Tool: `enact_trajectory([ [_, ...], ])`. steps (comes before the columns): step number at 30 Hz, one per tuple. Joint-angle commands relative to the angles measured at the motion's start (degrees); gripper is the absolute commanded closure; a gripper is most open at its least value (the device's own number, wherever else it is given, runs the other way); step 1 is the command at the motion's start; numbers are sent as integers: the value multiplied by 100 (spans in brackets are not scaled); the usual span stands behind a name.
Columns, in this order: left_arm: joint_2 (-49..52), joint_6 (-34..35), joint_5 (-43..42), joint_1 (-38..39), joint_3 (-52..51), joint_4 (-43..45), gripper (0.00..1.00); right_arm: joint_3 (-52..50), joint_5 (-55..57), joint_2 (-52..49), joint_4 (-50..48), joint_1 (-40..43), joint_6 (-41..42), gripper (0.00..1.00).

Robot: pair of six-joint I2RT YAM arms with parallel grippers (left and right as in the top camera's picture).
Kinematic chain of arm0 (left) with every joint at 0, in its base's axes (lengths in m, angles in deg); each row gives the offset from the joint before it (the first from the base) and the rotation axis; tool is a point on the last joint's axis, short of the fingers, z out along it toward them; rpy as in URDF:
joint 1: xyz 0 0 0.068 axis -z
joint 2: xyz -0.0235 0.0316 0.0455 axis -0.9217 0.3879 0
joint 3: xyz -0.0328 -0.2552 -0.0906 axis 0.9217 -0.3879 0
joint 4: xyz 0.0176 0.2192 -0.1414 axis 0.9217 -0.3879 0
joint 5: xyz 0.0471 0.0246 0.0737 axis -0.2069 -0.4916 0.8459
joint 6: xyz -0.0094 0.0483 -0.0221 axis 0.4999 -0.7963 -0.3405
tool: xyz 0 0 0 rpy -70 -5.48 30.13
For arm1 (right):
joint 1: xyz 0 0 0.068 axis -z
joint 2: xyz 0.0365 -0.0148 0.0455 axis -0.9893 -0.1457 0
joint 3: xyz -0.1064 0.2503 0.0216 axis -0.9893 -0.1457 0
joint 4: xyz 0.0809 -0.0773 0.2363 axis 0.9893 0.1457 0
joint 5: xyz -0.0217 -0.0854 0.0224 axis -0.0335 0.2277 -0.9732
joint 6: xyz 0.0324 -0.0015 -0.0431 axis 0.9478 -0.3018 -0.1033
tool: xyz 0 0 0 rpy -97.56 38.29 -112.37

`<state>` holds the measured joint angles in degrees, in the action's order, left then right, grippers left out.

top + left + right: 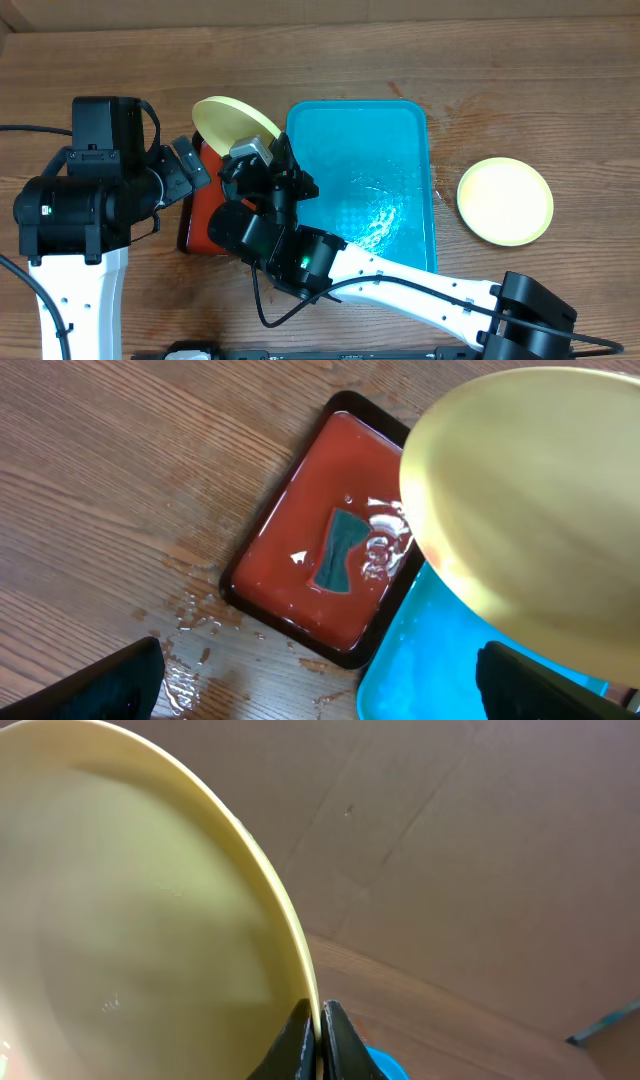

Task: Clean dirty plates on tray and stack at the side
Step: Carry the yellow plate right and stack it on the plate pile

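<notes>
The right gripper is pinching the rim of a pale yellow-green round plastic plate. Its two dark fingers are pressing shut on either face of the thin edge. It is holding this plate in the air, tilted steeply and almost on edge. Below the plate, a small red rectangular tray with a black rim and a large turquoise-blue rectangular plastic tray are lying side by side. In the overhead view the plate is leaning up and away from the gripper, over the far end of the red tray.

The left gripper is hovering just beside the held plate with its jaws spread wide and nothing between them, its camera looking down onto the red tray. A small dark green bow-tie-shaped pad is lying in the red tray, in a shallow film of water that is catching the light. Droplets and a small puddle are sitting on the brown wood-grain tabletop by that tray's corner. The floor of the turquoise tray is glistening wet.

A second pale yellow-green round plate is lying flat on the tabletop to the right of the turquoise tray, apart from its rim. A brown cardboard wall is standing behind the table.
</notes>
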<state>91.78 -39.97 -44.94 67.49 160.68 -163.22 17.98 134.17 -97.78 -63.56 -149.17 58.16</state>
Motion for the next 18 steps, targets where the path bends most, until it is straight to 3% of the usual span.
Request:
enact_trajectory([
  [1, 31, -22, 76, -31, 120, 0, 0, 103, -173, 216, 105, 39, 551, 96],
  [7, 31, -22, 76, -31, 120, 0, 0, 98, -1386, 216, 807, 485, 1202, 96],
  [9, 31, -22, 76, -31, 120, 0, 0, 98, -1672, 219, 1150, 695, 1910, 96],
  [11, 31, -22, 76, -31, 120, 0, 0, 98, -2186, 219, 1209, 798, 1882, 96],
  [14, 31, -22, 74, -28, 120, 0, 0, 101, -1792, 297, 1335, 911, 2201, 96],
  [16, 31, -22, 76, -31, 120, 0, 0, 101, -2472, 350, 1320, 966, 2590, 96],
  [18, 31, -22, 76, -31, 120, 0, 0, 101, -3220, 348, 1342, 1088, 2371, 96],
])
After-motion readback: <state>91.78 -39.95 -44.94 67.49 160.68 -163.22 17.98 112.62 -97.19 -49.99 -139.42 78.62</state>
